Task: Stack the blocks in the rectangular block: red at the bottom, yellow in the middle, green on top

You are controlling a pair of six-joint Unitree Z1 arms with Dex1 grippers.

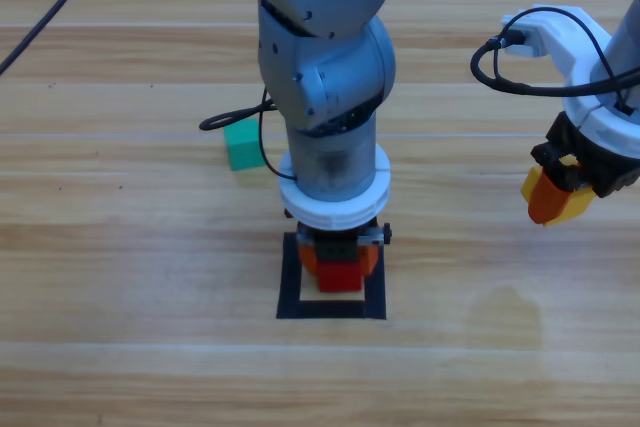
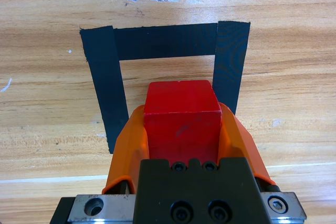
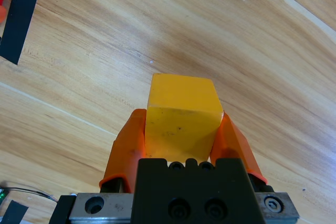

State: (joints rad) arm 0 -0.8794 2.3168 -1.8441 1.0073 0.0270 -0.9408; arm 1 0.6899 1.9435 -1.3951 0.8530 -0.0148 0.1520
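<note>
red cube (image 2: pixel 181 121) over tape square (image 2: pixel 102 72) (gripped) | yellow (image 3: pixel 181 111) gripped | green (image 1: pixel 241 144) on table

The left gripper (image 1: pixel 340 265) hung over the taped square (image 1: pixel 290 277), holding one cube (image 1: pixel 340 278) between its jaws. A second cube (image 1: pixel 241 145) sat on the table (image 1: pixel 120 277) behind and left. Well to the right, the right gripper (image 1: pixel 556 197) held a third cube (image 3: pixel 181 116).

A robotics lab bench, by the look of it: two grey arms (image 1: pixel 325 67) work over a bare wooden table (image 1: pixel 120 277), a black tape square (image 1: pixel 332 309) marks a target on the wood, and small coloured cubes (image 1: pixel 241 143) are the only props.
</note>
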